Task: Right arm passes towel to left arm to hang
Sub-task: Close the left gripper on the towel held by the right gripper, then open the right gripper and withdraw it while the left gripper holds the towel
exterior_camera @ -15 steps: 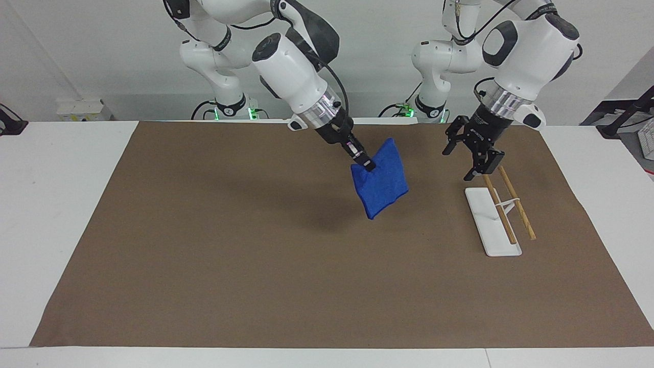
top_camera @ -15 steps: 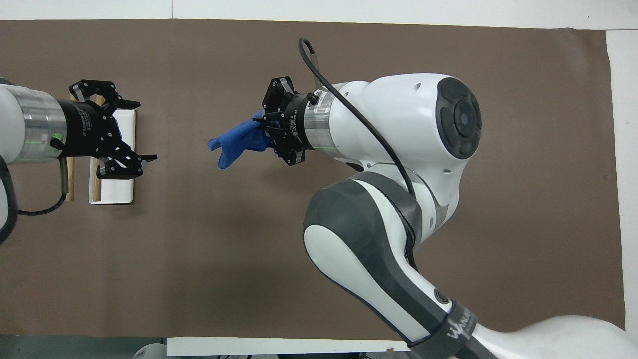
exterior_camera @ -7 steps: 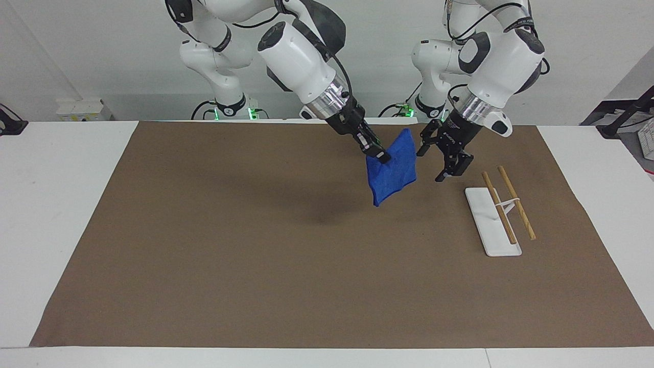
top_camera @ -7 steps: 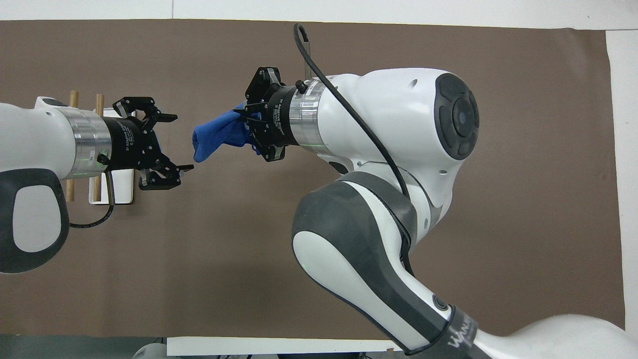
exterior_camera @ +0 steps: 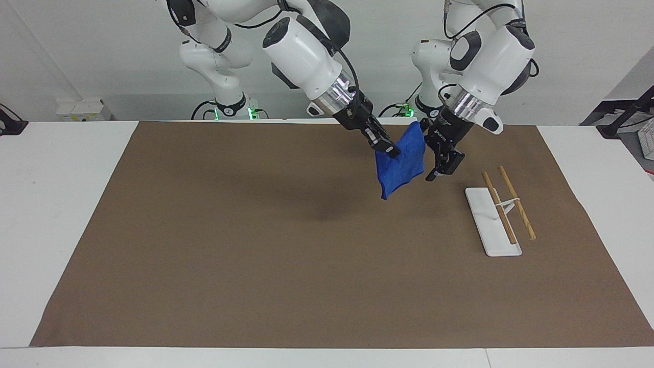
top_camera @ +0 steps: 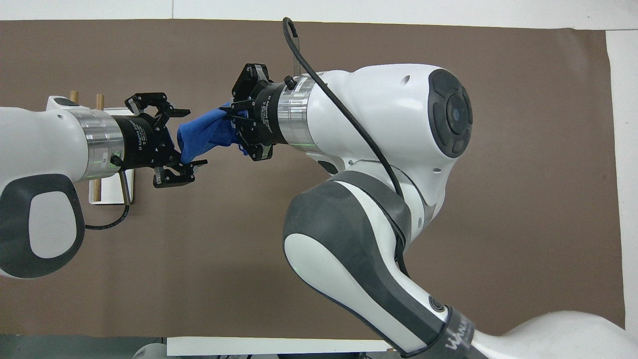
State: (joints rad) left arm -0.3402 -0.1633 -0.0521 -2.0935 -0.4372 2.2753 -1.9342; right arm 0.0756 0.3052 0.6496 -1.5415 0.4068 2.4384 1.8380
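Note:
The right gripper is shut on the upper edge of the bright blue towel and holds it in the air over the brown mat, with the cloth hanging down. In the overhead view the right gripper grips the towel at one end. The left gripper is open at the towel's free edge. In the overhead view the left gripper has one finger on each side of the towel's end, and the fingers are not closed on it.
A white flat base carrying two wooden rods on a small stand sits on the brown mat toward the left arm's end. It also shows in the overhead view, partly under the left arm.
The right gripper has carried the towel toward the left arm's end. The left gripper has swung away from above the rack to the towel, and its open fingers now flank the towel's edge.

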